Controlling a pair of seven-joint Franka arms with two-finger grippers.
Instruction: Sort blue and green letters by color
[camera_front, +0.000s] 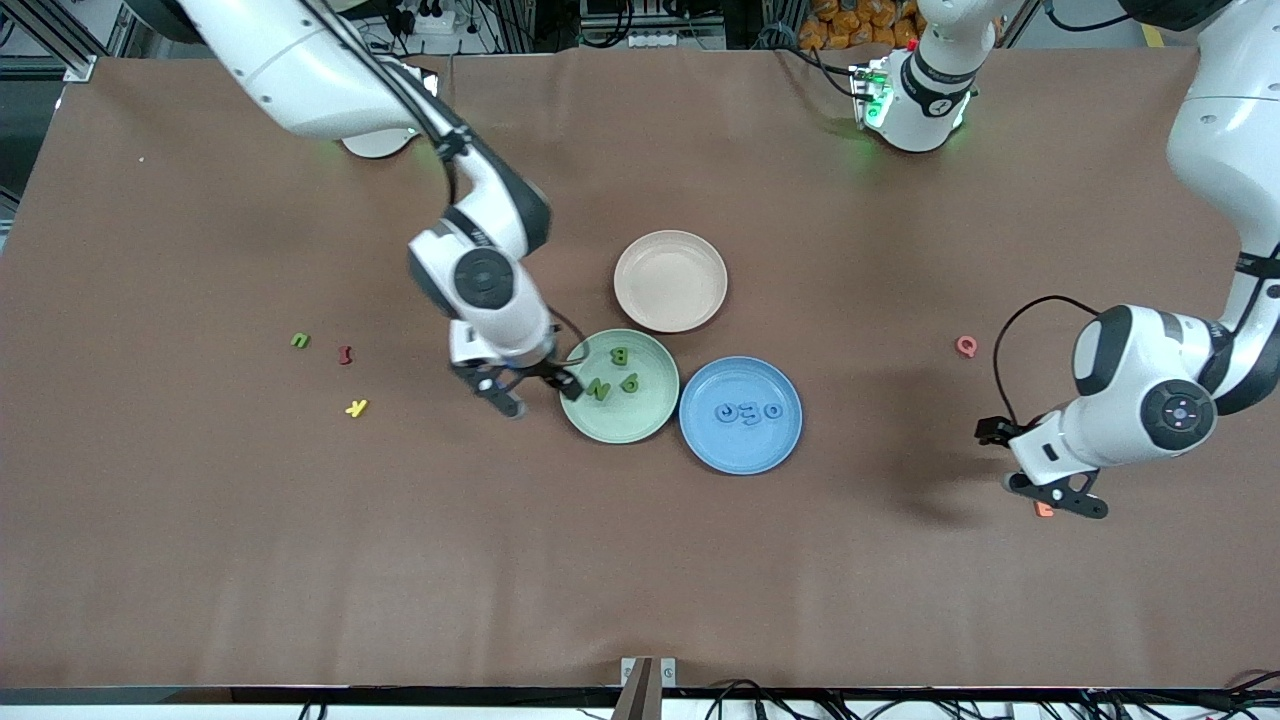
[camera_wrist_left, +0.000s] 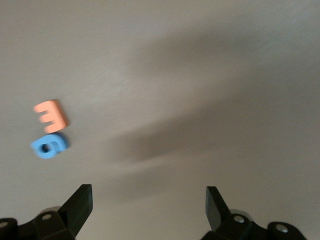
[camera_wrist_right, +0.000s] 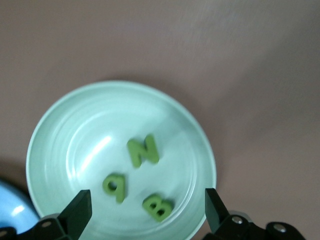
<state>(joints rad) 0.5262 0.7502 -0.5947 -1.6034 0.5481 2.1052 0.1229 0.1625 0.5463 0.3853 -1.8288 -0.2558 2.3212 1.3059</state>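
Landmark: green plate (camera_front: 652, 425).

Stray green letter (camera_front: 300, 341) lies well apart from the green plate, toward the right arm's end, near a dark red letter (camera_front: 345, 354) and a yellow letter (camera_front: 356, 407).

Right gripper (camera_front: 527, 388) hovers at the plate's rim, jaws released, empty. Three green letters (camera_front: 620, 356) lie in the plate; three blue letters (camera_front: 747, 411) lie in the blue plate (camera_front: 740, 455) beside it.

Left gripper (camera_front: 1050, 496) is well apart from the plate, jaws open, over a blue letter (camera_wrist_left: 48, 145) touching an orange letter (camera_wrist_left: 51, 115).

Judgement: pieces look light, rigid, small; pinch across flat sides. Open cloth all round; the orange neighbour crowds the grasp.

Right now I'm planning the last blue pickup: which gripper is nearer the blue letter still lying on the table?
Left. The left gripper hangs open just above the blue letter; the right gripper, open, sits at the green plate's rim.
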